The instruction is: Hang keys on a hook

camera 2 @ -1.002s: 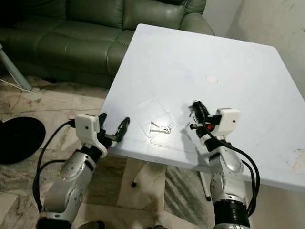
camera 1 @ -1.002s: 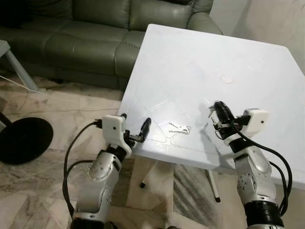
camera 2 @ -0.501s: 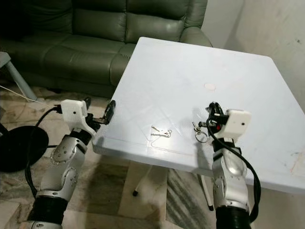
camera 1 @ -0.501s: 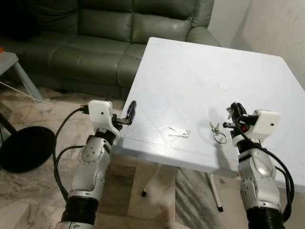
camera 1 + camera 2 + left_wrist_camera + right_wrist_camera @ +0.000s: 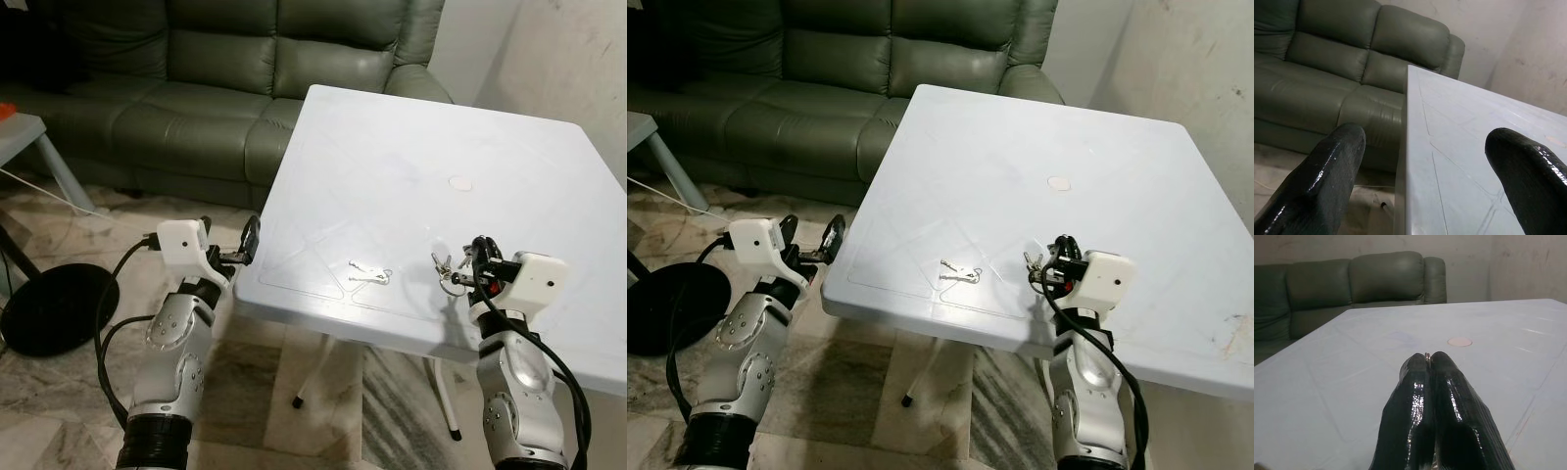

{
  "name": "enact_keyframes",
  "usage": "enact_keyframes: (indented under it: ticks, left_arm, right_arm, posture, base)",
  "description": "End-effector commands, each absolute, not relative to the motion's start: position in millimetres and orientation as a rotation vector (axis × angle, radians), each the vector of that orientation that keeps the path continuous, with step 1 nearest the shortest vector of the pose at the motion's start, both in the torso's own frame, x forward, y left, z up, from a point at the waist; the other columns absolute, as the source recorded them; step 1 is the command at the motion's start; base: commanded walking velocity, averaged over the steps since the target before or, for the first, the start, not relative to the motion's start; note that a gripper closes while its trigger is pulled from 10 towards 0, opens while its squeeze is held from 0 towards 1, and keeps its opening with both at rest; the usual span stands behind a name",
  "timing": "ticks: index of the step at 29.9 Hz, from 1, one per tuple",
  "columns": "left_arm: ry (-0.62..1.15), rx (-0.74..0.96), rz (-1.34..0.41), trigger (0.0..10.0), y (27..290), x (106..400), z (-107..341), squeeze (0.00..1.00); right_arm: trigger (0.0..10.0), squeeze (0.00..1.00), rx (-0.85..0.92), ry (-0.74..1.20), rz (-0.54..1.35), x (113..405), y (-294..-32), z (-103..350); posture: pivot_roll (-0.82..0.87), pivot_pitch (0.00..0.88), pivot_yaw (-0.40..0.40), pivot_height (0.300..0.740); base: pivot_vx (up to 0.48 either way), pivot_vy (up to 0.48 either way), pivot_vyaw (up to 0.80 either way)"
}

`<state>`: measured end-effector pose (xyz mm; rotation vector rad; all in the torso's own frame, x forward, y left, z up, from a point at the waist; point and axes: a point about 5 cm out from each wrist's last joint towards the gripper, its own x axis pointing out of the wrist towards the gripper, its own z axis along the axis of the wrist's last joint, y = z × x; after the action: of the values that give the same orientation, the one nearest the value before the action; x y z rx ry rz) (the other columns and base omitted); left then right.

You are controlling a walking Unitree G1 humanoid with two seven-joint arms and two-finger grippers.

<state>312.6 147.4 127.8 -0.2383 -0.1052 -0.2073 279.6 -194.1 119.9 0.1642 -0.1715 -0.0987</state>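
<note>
The step in hand looks like the carry: the right claw (image 5: 474, 257) is pinched tight on a small bunch of metal keys on a round steel ring (image 5: 448, 272), which dangles from its black fingertips just above the near edge of the white square plastic desk (image 5: 411, 127). In the right wrist view the two fingers (image 5: 1415, 396) press together with a sliver of the ring caught between their tips. The right forearm stands nearly upright below the desk edge, wrist bent so the claw points out across the top.

A second, loose set of small silver keys (image 5: 368, 275) lies flat on the desk, well apart from the held bunch, toward the left.

No hook can be made out, so the next move probably calls for turning or walking away from the desk to find one, keeping the grip firm so the ring does not slip.

The left claw (image 5: 247, 245) hangs wide open beside the desk's left corner, touching nothing, its forearm raised and angled toward the edge. A dark green leather sofa (image 5: 206, 78) stands behind the desk.
</note>
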Motion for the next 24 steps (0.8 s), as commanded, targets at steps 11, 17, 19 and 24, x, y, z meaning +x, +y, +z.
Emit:
enact_keyframes:
  ticks: [11, 17, 19, 24]
  left_arm:
    - [-0.142, -0.233, -0.207, 10.0, 158, 318, 141, 0.00]
    - [-0.146, -0.208, -0.232, 10.0, 155, 320, 143, 0.00]
    - [-0.145, -0.210, -0.232, 10.0, 155, 321, 143, 0.00]
    - [-0.139, -0.213, -0.227, 10.0, 154, 323, 142, 0.00]
  right_arm:
    - [10.0, 0.00, 0.084, -0.193, -0.106, 277, -203, 134]
    - [10.0, 0.00, 0.033, -0.182, -0.104, 284, -207, 137]
    - [10.0, 0.00, 0.043, -0.179, -0.100, 285, -207, 137]
    - [10.0, 0.00, 0.037, -0.157, -0.088, 288, -205, 135]
  posture:
    - [0.01, 0.000, -0.060, 0.740]
    - [0.01, 0.000, -0.069, 0.740]
    - [0.01, 0.000, -0.075, 0.740]
    - [0.01, 0.000, -0.078, 0.740]
  base:
    - [0.000, 0.000, 0.00]
    - [0.000, 0.000, 0.00]
    - [0.000, 0.000, 0.00]
    - [0.000, 0.000, 0.00]
